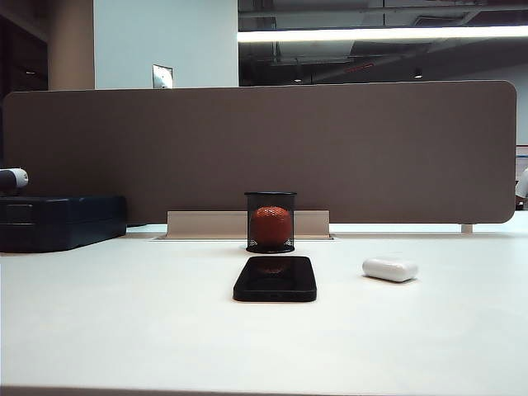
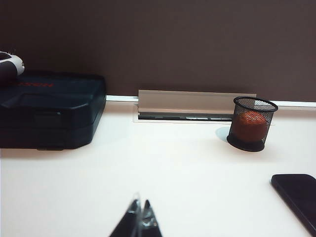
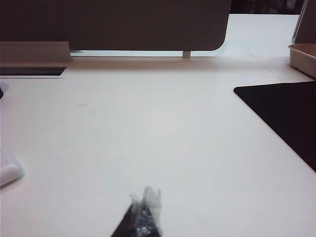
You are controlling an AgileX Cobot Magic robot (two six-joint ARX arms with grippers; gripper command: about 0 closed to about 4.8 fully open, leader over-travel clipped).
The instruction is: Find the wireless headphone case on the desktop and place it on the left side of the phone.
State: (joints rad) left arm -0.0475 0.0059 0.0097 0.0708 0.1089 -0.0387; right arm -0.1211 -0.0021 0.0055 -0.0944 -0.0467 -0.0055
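Note:
The wireless headphone case (image 1: 390,269) is a small glossy white pill lying on the white desktop (image 1: 124,322), to the right of the phone (image 1: 275,278). The phone is a flat black slab in the middle, just in front of a black mesh cup. Neither arm shows in the exterior view. In the left wrist view my left gripper (image 2: 140,210) is shut and empty, low over bare desktop, with a corner of the phone (image 2: 298,197) off to one side. In the right wrist view my right gripper (image 3: 145,207) is shut and empty, and the case (image 3: 9,173) peeks in at the frame's edge.
A black mesh cup (image 1: 270,221) holding an orange ball stands behind the phone. A dark blue boxy case (image 1: 58,221) sits at the back left. A brown-grey partition (image 1: 264,148) closes the back edge. A black mat (image 3: 284,116) and a tray corner (image 3: 303,57) lie near the right arm.

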